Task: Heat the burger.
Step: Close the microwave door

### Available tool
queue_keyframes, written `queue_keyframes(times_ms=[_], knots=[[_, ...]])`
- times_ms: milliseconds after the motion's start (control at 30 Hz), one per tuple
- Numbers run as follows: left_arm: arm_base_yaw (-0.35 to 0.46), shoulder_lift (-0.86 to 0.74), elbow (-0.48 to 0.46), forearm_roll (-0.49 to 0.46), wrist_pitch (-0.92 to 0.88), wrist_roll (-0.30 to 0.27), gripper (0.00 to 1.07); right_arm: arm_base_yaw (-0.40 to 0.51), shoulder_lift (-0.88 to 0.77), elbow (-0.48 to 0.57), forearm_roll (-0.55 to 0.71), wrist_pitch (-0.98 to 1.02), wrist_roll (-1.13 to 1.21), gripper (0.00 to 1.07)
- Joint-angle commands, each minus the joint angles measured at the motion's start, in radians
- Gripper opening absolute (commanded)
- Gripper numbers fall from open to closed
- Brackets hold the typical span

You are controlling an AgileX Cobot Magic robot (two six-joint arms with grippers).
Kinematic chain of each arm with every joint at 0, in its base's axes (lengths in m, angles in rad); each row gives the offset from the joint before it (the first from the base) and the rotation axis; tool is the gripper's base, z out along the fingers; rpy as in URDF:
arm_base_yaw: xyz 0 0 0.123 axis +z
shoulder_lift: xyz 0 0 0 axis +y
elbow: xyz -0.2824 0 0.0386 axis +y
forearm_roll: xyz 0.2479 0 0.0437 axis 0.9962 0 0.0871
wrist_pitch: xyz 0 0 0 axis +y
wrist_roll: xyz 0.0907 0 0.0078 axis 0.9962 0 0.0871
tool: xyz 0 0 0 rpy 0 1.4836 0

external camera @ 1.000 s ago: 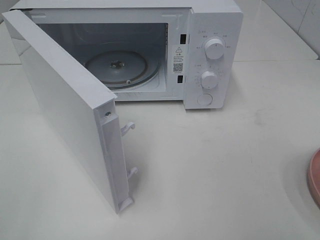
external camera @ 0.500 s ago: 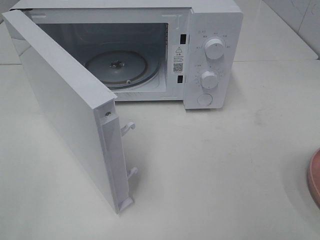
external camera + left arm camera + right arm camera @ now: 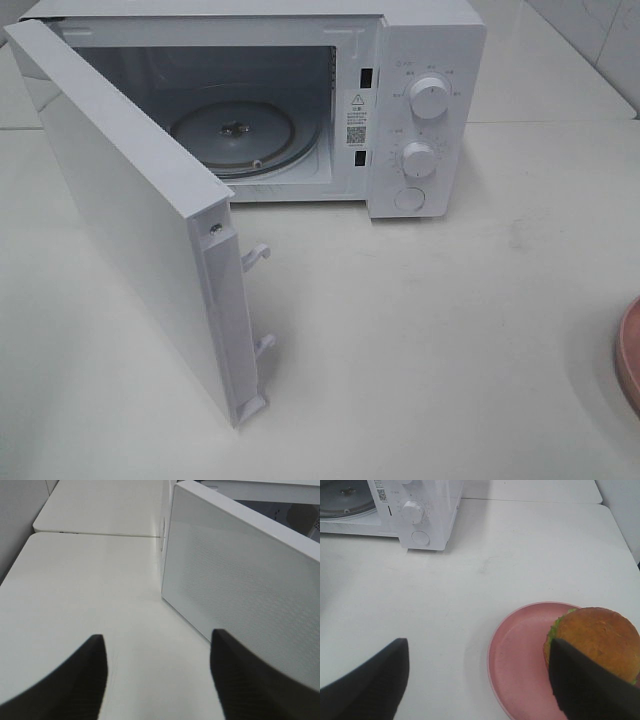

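A: Status of the heating task is to be noted. The microwave (image 3: 400, 90) door (image 3: 140, 230) is seen swung fully open; the glass turntable (image 3: 232, 135) inside is bare. So opening can be counted as done — loading, closing and setting the dials are judged still outstanding.

B: Location of the burger (image 3: 595, 647) is to be recorded.

A: It is found on the pink plate (image 3: 520, 660), toward the plate's far-right portion, well apart from the microwave on the white table (image 3: 450, 330). In the high view only the plate's rim is caught at the right edge; the burger itself is not shown there.

B: Orientation?

A: It is seated upright, bun crown upward, green lettuce showing at the side. Its long axis is judged vertical — the stack of layers; seen from above it is round, so no heading can be assigned.

B: Grippers?

A: The right gripper (image 3: 480, 680) is held wide apart above the plate, one finger overlapping the burger in view; nothing is gripped. The left gripper (image 3: 157, 675) is shown beside the door's outer face with a clear gap between its fingers, empty. Neither arm is visible in the high view.
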Motion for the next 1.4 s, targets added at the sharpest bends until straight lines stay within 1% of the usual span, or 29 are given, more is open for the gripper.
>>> queue_keyframes(times_ms=[33, 67, 100, 167, 200, 267, 300, 333, 367, 433, 467, 500, 533, 567, 600, 633, 667, 733, 767, 800, 900, 933, 967, 1000, 1067, 1167, 1233, 1333, 1400], knots=[[0.001, 0.141, 0.015, -0.016, -0.131, -0.001, 0.11, -0.007, -0.030, 0.003, 0.004, -0.007, -0.005, 0.75], [0.001, 0.175, 0.027, -0.018, -0.172, -0.001, 0.00, -0.007, -0.030, 0.003, 0.004, -0.007, -0.005, 0.75], [0.001, 0.175, 0.027, -0.018, -0.172, -0.001, 0.00, -0.007, -0.030, 0.003, 0.004, -0.007, -0.005, 0.75], [0.001, 0.269, 0.068, -0.025, -0.317, 0.003, 0.00, -0.007, -0.030, 0.003, 0.004, -0.007, -0.005, 0.75], [0.001, 0.269, 0.068, -0.025, -0.317, 0.003, 0.00, -0.007, -0.030, 0.003, 0.004, -0.007, -0.005, 0.75], [0.001, 0.346, 0.109, -0.030, -0.484, 0.003, 0.00, -0.007, -0.030, 0.003, 0.004, -0.007, -0.005, 0.75], [0.001, 0.346, 0.109, -0.030, -0.484, 0.003, 0.00, -0.007, -0.030, 0.003, 0.004, -0.007, -0.005, 0.75], [0.001, 0.389, 0.131, -0.030, -0.579, 0.003, 0.00, -0.007, -0.030, 0.003, 0.004, -0.007, -0.005, 0.75], [0.001, 0.389, 0.131, -0.030, -0.579, 0.003, 0.00, -0.007, -0.030, 0.003, 0.004, -0.007, -0.005, 0.75], [0.000, 0.454, 0.160, -0.029, -0.738, 0.003, 0.00, -0.007, -0.030, 0.003, 0.004, -0.007, -0.005, 0.75], [0.000, 0.454, 0.160, -0.029, -0.738, 0.003, 0.00, -0.007, -0.030, 0.003, 0.004, -0.007, -0.005, 0.75], [-0.009, 0.505, 0.185, -0.027, -0.882, 0.002, 0.00, -0.007, -0.030, 0.003, 0.004, -0.007, -0.005, 0.75], [-0.016, 0.527, 0.195, -0.019, -0.946, 0.002, 0.00, -0.007, -0.030, 0.003, 0.004, -0.007, -0.005, 0.75], [-0.016, 0.527, 0.195, -0.019, -0.946, 0.002, 0.00, -0.007, -0.030, 0.003, 0.004, -0.007, -0.005, 0.75], [-0.037, 0.582, 0.214, 0.011, -1.078, 0.002, 0.00, -0.007, -0.030, 0.003, 0.004, -0.007, -0.005, 0.75], [-0.037, 0.582, 0.214, 0.011, -1.078, 0.002, 0.00, -0.007, -0.030, 0.003, 0.004, -0.007, -0.005, 0.75], [-0.059, 0.647, 0.224, 0.063, -1.195, -0.001, 0.00, -0.007, -0.030, 0.003, 0.004, -0.007, -0.005, 0.75], [-0.067, 0.680, 0.224, 0.085, -1.235, -0.001, 0.00, -0.007, -0.030, 0.003, 0.004, -0.007, -0.005, 0.75], [-0.084, 0.745, 0.224, 0.126, -1.308, -0.004, 0.00, -0.007, -0.030, 0.003, 0.004, -0.007, -0.005, 0.75], [-0.089, 0.803, 0.224, 0.158, -1.364, -0.025, 0.00, -0.007, -0.030, 0.003, 0.004, -0.007, -0.005, 0.75], [-0.089, 0.827, 0.224, 0.173, -1.386, -0.045, 0.00, -0.007, -0.030, 0.003, 0.004, -0.007, -0.005, 0.75], [-0.089, 0.887, 0.224, 0.201, -1.446, -0.105, 0.00, -0.007, -0.030, 0.003, 0.004, -0.007, -0.005, 0.75], [-0.089, 0.916, 0.224, 0.213, -1.472, -0.135, 0.00, -0.007, -0.030, 0.003, 0.003, -0.007, -0.005, 0.75], [-0.089, 0.916, 0.224, 0.213, -1.472, -0.135, 0.00, -0.007, -0.030, 0.003, 0.003, -0.007, -0.005, 0.75], [-0.089, 1.020, 0.224, 0.305, -1.618, -0.212, 0.00, -0.007, -0.030, 0.003, 0.003, -0.007, -0.005, 0.75], [-0.089, 1.040, 0.223, 0.334, -1.647, -0.220, 0.00, -0.007, -0.030, 0.003, 0.003, -0.007, -0.005, 0.75], [-0.089, 1.128, 0.210, 0.403, -1.737, -0.264, 0.00, -0.007, -0.030, 0.003, 0.003, -0.007, -0.005, 0.75], [-0.089, 1.145, 0.201, 0.418, -1.740, -0.280, 0.00, -0.007, -0.030, 0.003, 0.003, -0.007, -0.005, 0.75], [-0.114, 1.199, 0.155, 0.433, -1.736, -0.312, 0.00, -0.007, -0.030, 0.003, 0.003, -0.007, -0.005, 0.75]])
